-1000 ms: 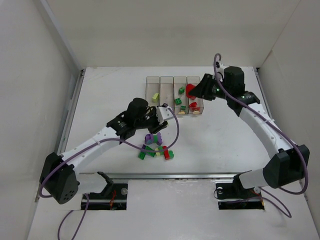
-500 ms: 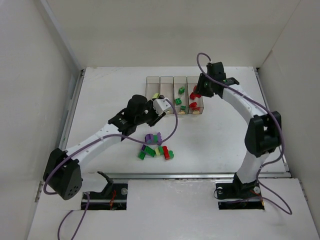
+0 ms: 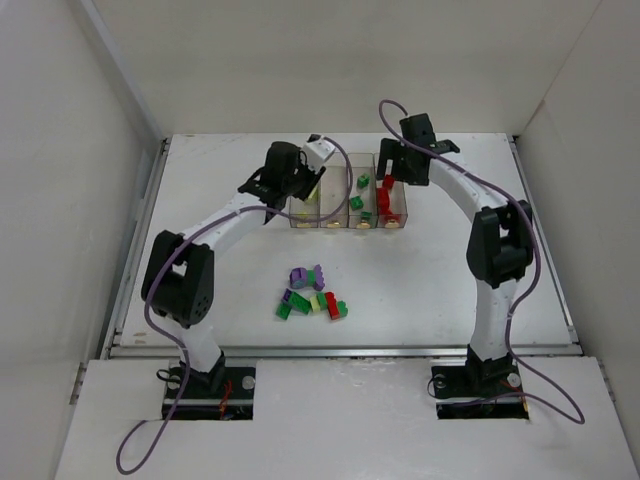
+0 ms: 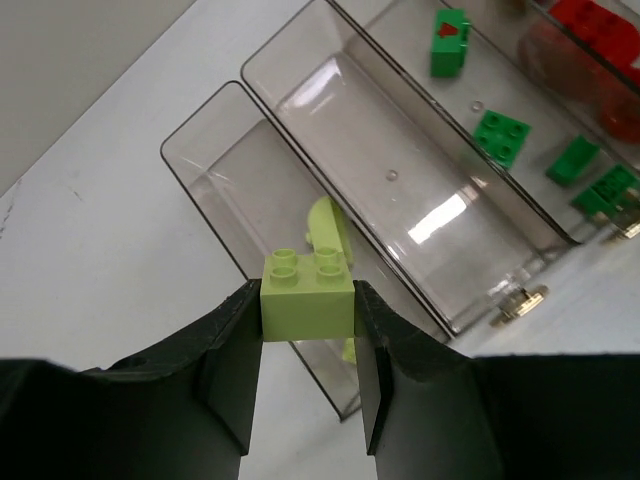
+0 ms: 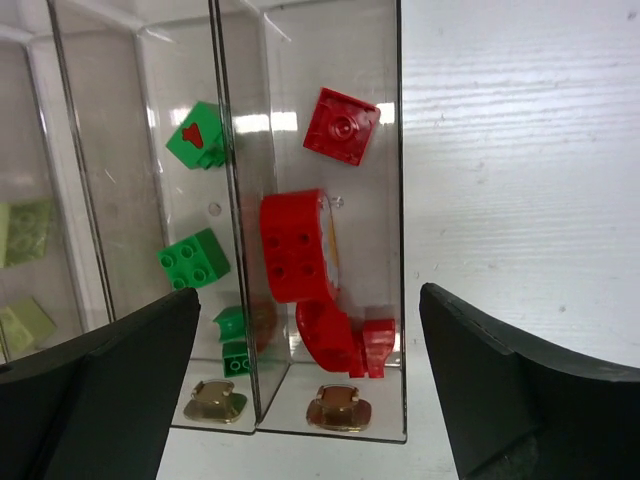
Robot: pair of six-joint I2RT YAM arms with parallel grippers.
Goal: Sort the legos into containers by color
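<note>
clear containers (image 3: 333, 200), four (one row)

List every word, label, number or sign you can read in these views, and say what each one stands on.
Words, brands, numbers: none readable in any view.
Red printed mark on one green lego, lying in the compartment of the containers next to the one with the red bricks: it is a small picture, not a digit.

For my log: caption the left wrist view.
Left gripper pinches a pale yellow-green plastic brick above the leftmost clear bin.
</note>
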